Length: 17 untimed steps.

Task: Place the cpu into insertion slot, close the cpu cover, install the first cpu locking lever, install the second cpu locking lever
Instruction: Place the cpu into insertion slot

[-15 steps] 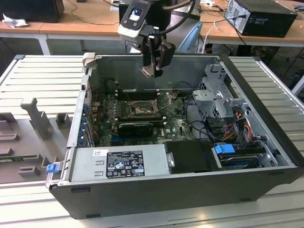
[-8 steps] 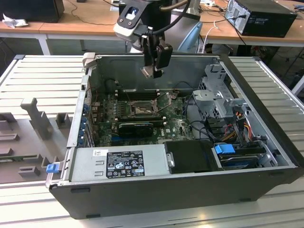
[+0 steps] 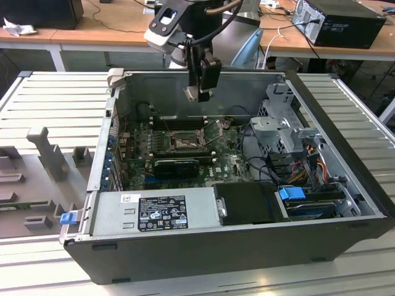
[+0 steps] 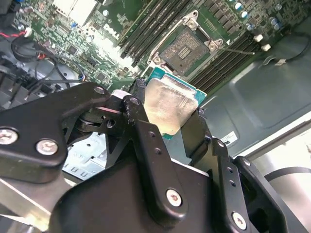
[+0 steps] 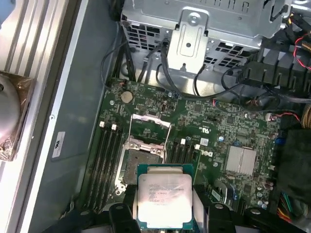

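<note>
Gripper: black two-finger gripper [image 3: 199, 94], fingers [image 4: 194, 130] pinching the chip's opposite edges, leaving its underside free
Cpu: small square silvery-topped chip [image 5: 164, 198], held above the green motherboard [image 5: 233, 128], short of the socket
Slot: dark metal-rimmed square socket [image 5: 140, 164], empty; silvery cover frame [image 5: 150, 127] hinged open for entry

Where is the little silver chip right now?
In both wrist views the cpu is gripped in the tool, held above the open insertion slot on the green board.
</note>
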Tool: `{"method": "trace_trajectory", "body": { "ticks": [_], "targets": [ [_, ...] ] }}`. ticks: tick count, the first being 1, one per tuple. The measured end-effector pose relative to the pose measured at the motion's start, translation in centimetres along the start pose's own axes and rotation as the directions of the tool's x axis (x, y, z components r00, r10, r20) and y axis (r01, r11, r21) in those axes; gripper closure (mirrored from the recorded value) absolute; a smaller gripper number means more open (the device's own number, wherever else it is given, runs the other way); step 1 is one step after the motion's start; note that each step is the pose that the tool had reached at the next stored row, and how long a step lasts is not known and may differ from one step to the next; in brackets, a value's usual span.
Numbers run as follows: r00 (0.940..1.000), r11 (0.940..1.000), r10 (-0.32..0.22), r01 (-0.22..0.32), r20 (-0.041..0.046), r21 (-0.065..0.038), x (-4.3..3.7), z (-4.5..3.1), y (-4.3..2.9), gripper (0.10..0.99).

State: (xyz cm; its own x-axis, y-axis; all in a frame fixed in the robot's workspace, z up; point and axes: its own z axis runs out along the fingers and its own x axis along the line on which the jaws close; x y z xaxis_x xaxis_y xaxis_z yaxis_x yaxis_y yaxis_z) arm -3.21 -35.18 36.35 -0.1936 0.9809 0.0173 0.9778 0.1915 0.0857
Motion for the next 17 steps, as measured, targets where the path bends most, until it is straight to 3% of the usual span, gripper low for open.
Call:
{"method": "trace_trajectory", "body": {
  "ticks": [3, 8, 17],
  "targets": [
    [0.9981, 0.9981, 0.061, -0.061, 0.0057, -0.001, 0.0, 0.05, 0.0, 0.549],
    [0.9879, 0.988, 0.154, -0.154, 0.014, -0.003, 0.01, 0.23, -0.05, 0.549],
    [0.9869, 0.987, 0.161, -0.161, 0.0145, -0.004, 0.04, 0.92, -0.34, 0.549]
  ]
}}
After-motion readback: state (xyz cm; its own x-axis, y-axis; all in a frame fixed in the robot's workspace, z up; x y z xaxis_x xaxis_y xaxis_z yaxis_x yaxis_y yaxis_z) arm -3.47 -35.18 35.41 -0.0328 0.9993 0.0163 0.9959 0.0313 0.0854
